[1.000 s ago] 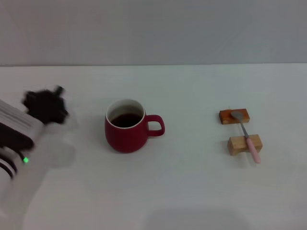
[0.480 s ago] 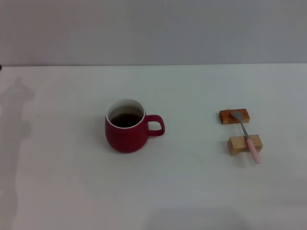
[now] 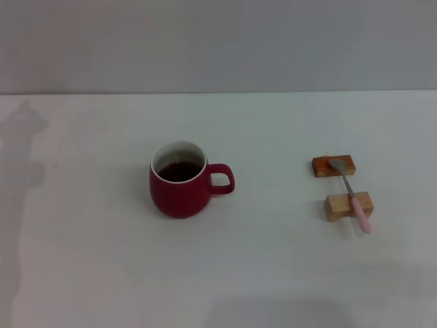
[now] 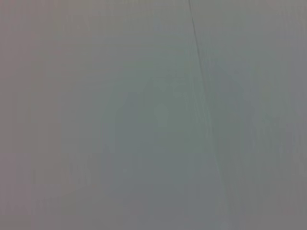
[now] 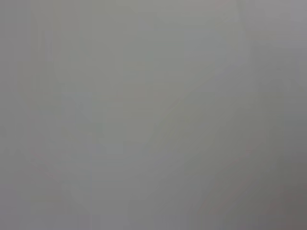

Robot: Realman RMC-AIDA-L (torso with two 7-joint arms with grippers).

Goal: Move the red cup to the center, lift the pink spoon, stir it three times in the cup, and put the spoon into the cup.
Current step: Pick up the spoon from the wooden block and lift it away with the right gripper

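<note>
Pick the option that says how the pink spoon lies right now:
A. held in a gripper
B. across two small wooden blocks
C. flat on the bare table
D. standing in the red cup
B: the pink spoon rests across the two wooden blocks, apart from the red cup.

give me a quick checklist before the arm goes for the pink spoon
1. Red cup upright, liquid inside: ok.
2. Cup near mid-table, handle toward the spoon: ok.
3. Pink spoon resting across two wooden blocks, handle free to grasp: ok.
4. Path between spoon and cup free on the table: ok.
5. Left and right grippers' positions: cannot tell, neither is in view.
</note>
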